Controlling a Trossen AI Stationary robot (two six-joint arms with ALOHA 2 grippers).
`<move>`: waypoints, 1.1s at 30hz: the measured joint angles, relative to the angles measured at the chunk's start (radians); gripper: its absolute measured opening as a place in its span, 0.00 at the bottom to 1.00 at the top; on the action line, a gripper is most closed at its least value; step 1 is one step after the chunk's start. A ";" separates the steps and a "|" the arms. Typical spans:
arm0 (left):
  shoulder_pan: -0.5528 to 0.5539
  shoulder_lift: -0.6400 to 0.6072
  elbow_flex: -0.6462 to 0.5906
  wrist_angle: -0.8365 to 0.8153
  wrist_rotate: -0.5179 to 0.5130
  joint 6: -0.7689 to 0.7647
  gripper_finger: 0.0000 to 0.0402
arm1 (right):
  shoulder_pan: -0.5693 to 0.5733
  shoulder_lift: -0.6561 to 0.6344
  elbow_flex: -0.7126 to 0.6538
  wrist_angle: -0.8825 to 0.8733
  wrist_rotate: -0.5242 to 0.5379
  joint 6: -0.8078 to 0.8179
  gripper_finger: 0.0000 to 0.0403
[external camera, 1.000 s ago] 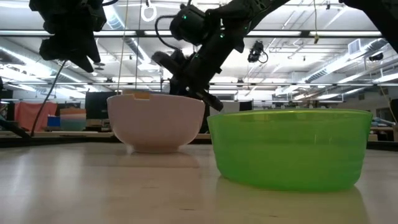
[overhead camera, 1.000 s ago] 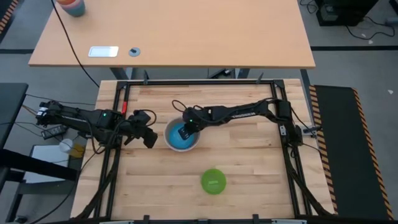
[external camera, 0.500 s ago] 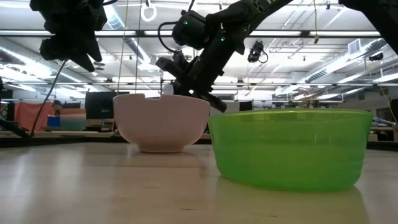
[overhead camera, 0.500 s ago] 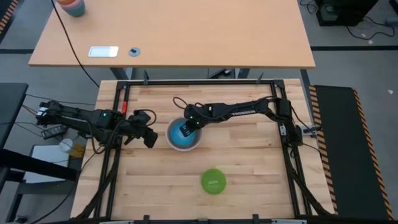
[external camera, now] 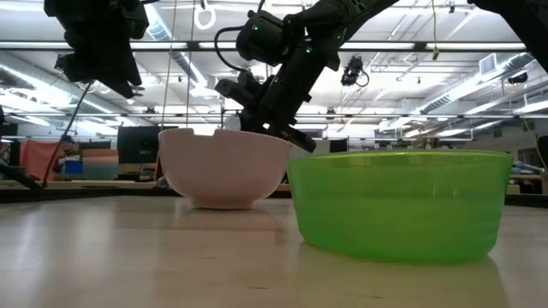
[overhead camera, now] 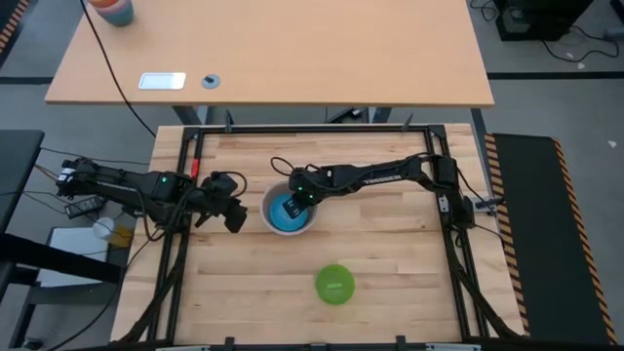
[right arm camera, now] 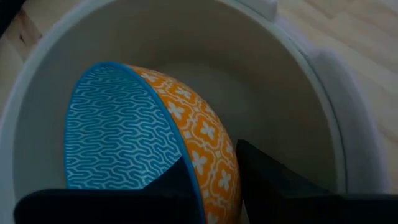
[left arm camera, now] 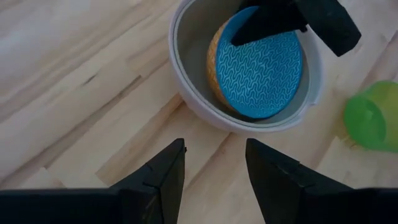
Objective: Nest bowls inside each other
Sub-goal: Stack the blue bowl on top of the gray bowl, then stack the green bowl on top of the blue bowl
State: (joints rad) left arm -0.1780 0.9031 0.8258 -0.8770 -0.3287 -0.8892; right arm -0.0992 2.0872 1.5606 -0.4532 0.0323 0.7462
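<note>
A white bowl point(overhead camera: 265, 210) stands upright on the wooden table near its middle. A small bowl, blue inside and orange outside point(left arm camera: 261, 68), sits tilted within it. My right gripper point(overhead camera: 292, 207) reaches down into the white bowl and is part open around the blue bowl's rim. My left gripper point(overhead camera: 234, 203) hovers open just left of the white bowl, above the table, touching nothing. A green bowl point(overhead camera: 334, 284) stands upright by itself nearer the front edge. My right gripper has the blue bowl's rim point(right arm camera: 202, 158) between its fingers, one finger inside on the blue pattern point(right arm camera: 180, 177) and one outside against the orange wall. The fingers slant down from the table's right. The bowl stands tilted on edge inside the white bowl point(right arm camera: 298, 93).
A black rail frame point(overhead camera: 292, 129) borders the table top. Beyond the far edge stands a desk with an orange-and-teal cup point(overhead camera: 115, 10) and a small white device point(overhead camera: 162, 81). Bare wood lies right of the white bowl and around the green bowl.
The white bowl, with the blue bowl in it, has slid a little toward the table's right edge, and my right gripper has gone along with it. The blue bowl stays tilted inside.
</note>
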 joint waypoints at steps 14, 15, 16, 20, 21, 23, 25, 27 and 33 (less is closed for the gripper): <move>0.013 0.000 0.000 0.066 0.000 0.144 0.43 | 0.026 -0.003 0.028 -0.063 0.075 -0.375 0.29; 0.013 0.000 0.000 0.066 0.000 0.142 0.43 | 0.026 -0.009 0.028 -0.063 0.074 -0.379 0.30; 0.013 0.000 0.000 0.066 -0.006 0.139 0.43 | 0.027 -0.012 0.028 -0.057 0.071 -0.380 0.32; 0.013 0.001 0.000 0.066 -0.105 0.094 0.43 | 0.027 -0.037 0.057 -0.062 0.063 -0.402 0.38; 0.013 0.001 0.000 0.067 -0.133 0.095 0.43 | 0.027 -0.045 0.067 -0.072 0.077 -0.412 0.40; 0.013 0.001 0.000 0.066 -0.182 0.103 0.43 | 0.027 -0.060 0.084 -0.084 0.111 -0.439 0.42; 0.013 0.001 0.000 0.065 -0.213 0.123 0.43 | 0.027 -0.076 0.095 -0.082 0.131 -0.455 0.44; 0.013 0.001 0.000 0.062 -0.240 0.133 0.43 | 0.023 -0.092 0.100 -0.079 0.128 -0.461 0.46; 0.020 0.001 0.000 0.059 -0.281 0.113 0.43 | 0.019 -0.143 0.101 -0.102 0.127 -0.461 0.48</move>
State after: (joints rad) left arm -0.1575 0.9043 0.8261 -0.8176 -0.6096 -0.7760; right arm -0.0803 1.9445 1.6619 -0.5550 0.1590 0.2850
